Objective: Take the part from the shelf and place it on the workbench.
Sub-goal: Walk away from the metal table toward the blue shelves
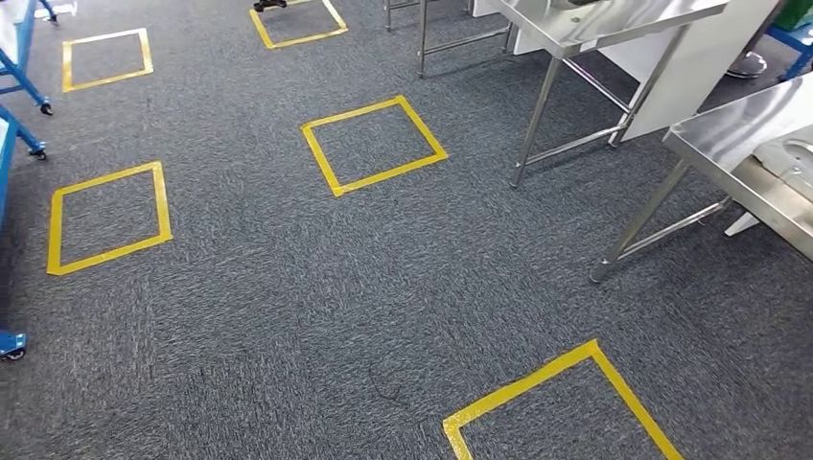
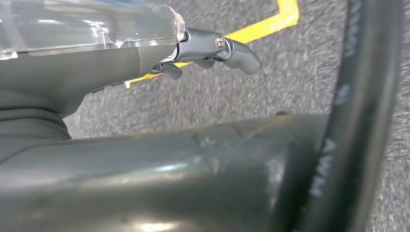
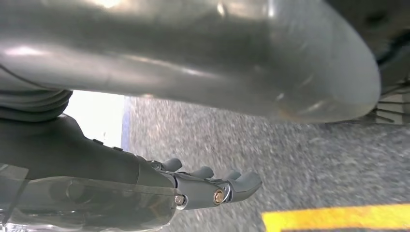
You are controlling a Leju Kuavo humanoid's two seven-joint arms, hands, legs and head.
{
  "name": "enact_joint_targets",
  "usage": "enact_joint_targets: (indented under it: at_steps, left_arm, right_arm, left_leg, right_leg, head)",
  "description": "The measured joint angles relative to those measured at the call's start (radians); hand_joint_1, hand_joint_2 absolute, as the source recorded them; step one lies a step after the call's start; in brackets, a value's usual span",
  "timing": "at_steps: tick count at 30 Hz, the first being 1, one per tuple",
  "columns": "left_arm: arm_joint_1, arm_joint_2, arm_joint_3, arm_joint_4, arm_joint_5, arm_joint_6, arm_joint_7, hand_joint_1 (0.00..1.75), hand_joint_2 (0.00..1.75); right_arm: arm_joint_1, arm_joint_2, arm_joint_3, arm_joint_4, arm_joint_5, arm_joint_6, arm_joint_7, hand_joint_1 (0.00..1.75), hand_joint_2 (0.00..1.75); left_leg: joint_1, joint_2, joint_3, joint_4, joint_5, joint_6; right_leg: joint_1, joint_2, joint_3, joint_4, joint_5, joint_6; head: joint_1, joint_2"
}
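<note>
Both arms hang over the carpet [image 1: 288, 287], left hand [image 2: 212, 50] and right hand [image 3: 212, 186] empty with fingers apart; no part sighted, shelf frames at the left edge, steel tabletop [image 1: 738, 125] far right, nearer the right hand.

Grey carpet [image 1: 288, 287] covers the floor, marked with squares of yellow tape: one near the middle [image 1: 374, 144], one to the left [image 1: 108, 218], two farther back [image 1: 105, 59] [image 1: 297, 24], and a partly cropped one at the lower right [image 1: 566, 402]. Blue wheeled frames [image 1: 19, 86] stand along the left edge. A white panel [image 1: 690, 77] stands at the upper right, and a blue frame [image 1: 791, 43] shows at the top right corner.
</note>
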Motion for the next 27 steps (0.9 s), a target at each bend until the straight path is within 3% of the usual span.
enact_joint_targets:
  at_steps: [2, 4, 6, 8, 10, 11, 12, 14, 16, 18, 19, 21, 23, 24, 25, 26, 27]
  left_arm:
    - [0.0, -0.001, 0.0, 0.0, 0.0, 0.0, 0.0, 0.0, 0.0]
    - [0.003, -0.001, 0.001, 0.0, 0.001, 0.0, 0.0, 0.0, 0.0]
    - [0.003, 0.0, 0.001, 0.0, 0.002, 0.001, 0.0, 0.0, 0.0]
    - [0.0, -0.001, 0.001, 0.0, 0.003, 0.001, 0.0, 0.0, 0.0]
    - [-0.001, -0.001, 0.001, 0.0, 0.007, 0.001, -0.001, 0.0, 0.0]
    - [0.0, 0.0, 0.002, 0.0, 0.009, 0.001, -0.001, 0.0, 0.0]
    - [0.002, 0.0, 0.002, 0.0, 0.01, 0.001, -0.001, 0.0, 0.0]
    - [0.002, 0.0, 0.003, 0.0, 0.012, 0.002, -0.001, 0.0, 0.0]
    - [-0.002, -0.001, 0.003, 0.0, 0.013, 0.001, -0.001, 0.0, 0.0]
    - [-0.001, -0.002, 0.005, 0.0, 0.014, 0.001, -0.002, 0.0, 0.0]
    - [0.001, -0.002, 0.006, 0.0, 0.014, 0.002, -0.002, 0.0, 0.0]
    - [0.002, -0.001, 0.008, 0.0, 0.014, 0.002, -0.002, 0.0, 0.0]
    - [0.0, -0.001, 0.008, 0.0, 0.014, 0.002, -0.002, 0.0, 0.0]
    - [0.0, -0.001, 0.008, 0.0, 0.015, 0.002, -0.003, 0.0, 0.0]
    - [0.0, 0.0, 0.008, 0.0, 0.015, 0.002, -0.003, 0.0, 0.0]
    - [0.0, 0.0, 0.009, 0.0, 0.015, 0.002, -0.003, 0.0, 0.0]
    - [0.001, 0.0, 0.009, 0.0, 0.015, 0.002, -0.003, 0.0, 0.0]
  right_arm:
    - [-0.002, -0.001, 0.0, 0.0, 0.0, 0.0, 0.0, 0.0, 0.0]
    - [-0.006, -0.001, 0.0, 0.0, 0.0, 0.0, 0.0, 0.0, 0.0]
    - [-0.006, -0.001, 0.0, 0.0, 0.001, 0.0, -0.001, 0.0, 0.0]
    - [-0.002, -0.001, 0.0, 0.0, 0.002, 0.001, -0.002, 0.0, 0.0]
    - [-0.001, 0.0, 0.0, 0.0, 0.002, 0.002, -0.002, 0.0, 0.0]
    - [-0.001, 0.0, 0.0, 0.0, 0.003, 0.002, -0.002, 0.0, 0.0]
    - [-0.001, 0.0, 0.0, 0.0, 0.003, 0.002, -0.002, 0.0, 0.0]
    - [-0.002, -0.001, 0.0, 0.0, 0.003, 0.004, -0.002, 0.0, 0.0]
    - [-0.003, -0.002, 0.0, 0.0, 0.003, 0.007, -0.002, 0.0, 0.0]
    - [-0.008, -0.002, 0.0, 0.0, 0.003, 0.009, -0.002, 0.0, 0.0]
    - [-0.011, -0.001, 0.0, 0.0, 0.004, 0.01, -0.002, 0.0, 0.0]
    - [-0.012, -0.001, 0.0, 0.0, 0.004, 0.012, -0.002, 0.0, 0.0]
    - [-0.008, 0.0, 0.0, 0.0, 0.004, 0.012, -0.002, 0.0, 0.0]
    - [-0.007, 0.0, 0.0, 0.0, 0.005, 0.012, -0.002, 0.0, 0.0]
    - [-0.005, 0.0, 0.0, 0.0, 0.005, 0.012, -0.002, 0.0, 0.0]
    - [-0.005, 0.0, 0.0, 0.0, 0.005, 0.012, -0.002, 0.0, 0.0]
    - [-0.004, 0.0, 0.0, 0.0, 0.005, 0.012, -0.002, 0.0, 0.0]
  left_leg:
    - [0.002, -0.018, -0.007, 0.001, 0.0, -0.013]
    - [0.005, -0.023, -0.011, 0.003, 0.0, -0.025]
    - [0.005, 0.016, -0.032, 0.054, -0.034, -0.032]
    - [0.007, 0.06, -0.09, 0.177, -0.103, -0.038]
    - [0.013, 0.073, -0.136, 0.277, -0.142, -0.048]
    - [0.017, 0.077, -0.133, 0.277, -0.132, -0.053]
    - [0.022, 0.084, -0.109, 0.237, -0.106, -0.058]
    - [0.03, 0.116, -0.034, 0.102, -0.046, -0.068]
    - [0.03, 0.136, 0.005, 0.024, -0.023, -0.058]
    - [0.023, 0.123, 0.003, 0.018, -0.024, -0.036]
    - [0.022, 0.116, 0.002, 0.017, -0.023, -0.027]
    - [0.02, 0.099, 0.003, 0.013, -0.018, -0.012]
    - [0.015, 0.081, 0.001, 0.012, -0.014, -0.002]
    - [0.01, 0.07, -0.001, 0.012, -0.013, 0.003]
    - [0.004, 0.058, -0.002, 0.012, -0.013, 0.006]
    - [-0.002, 0.044, -0.001, 0.013, -0.014, 0.008]
    - [-0.007, 0.03, 0.002, 0.013, -0.014, 0.01]
  right_leg:
    - [0.004, 0.009, 0.011, -0.033, 0.004, -0.005]
    - [0.003, -0.012, 0.017, -0.043, 0.01, -0.014]
    - [-0.001, -0.036, 0.025, -0.057, 0.017, -0.025]
    - [0.0, -0.062, 0.026, -0.061, 0.018, -0.032]
    - [0.0, -0.09, 0.025, -0.06, 0.016, -0.031]
    - [-0.001, -0.103, 0.026, -0.06, 0.014, -0.029]
    - [-0.004, -0.115, 0.028, -0.058, 0.011, -0.024]
    - [-0.006, -0.137, 0.033, -0.049, 0.0, -0.009]
    - [-0.004, -0.153, 0.037, -0.04, -0.011, 0.009]
    - [-0.006, -0.165, 0.044, -0.042, -0.014, 0.023]
    - [-0.009, -0.16, 0.047, -0.042, -0.016, 0.029]
    - [-0.015, -0.121, 0.034, -0.003, -0.049, 0.038]
    - [-0.013, -0.077, -0.024, 0.115, -0.117, 0.034]
    - [-0.009, -0.069, -0.06, 0.183, -0.144, 0.028]
    - [-0.004, -0.066, -0.088, 0.231, -0.154, 0.021]
    - [0.002, -0.064, -0.101, 0.244, -0.143, 0.012]
    - [0.011, -0.059, -0.094, 0.219, -0.112, 0.0]
  head:
    - [0.0, 0.0]
    - [0.0, 0.0]
    - [0.0, 0.0]
    - [0.0, 0.0]
    - [0.0, 0.0]
    - [0.0, 0.0]
    - [0.0, 0.0]
    - [0.0, 0.0]
    - [0.0, 0.0]
    - [0.0, 0.0]
    - [0.0, 0.0]
    - [0.0, 0.0]
    - [0.0, 0.0]
    - [0.0, 0.0]
    - [0.0, 0.0]
    - [0.0, 0.0]
    - [0.0, 0.0]
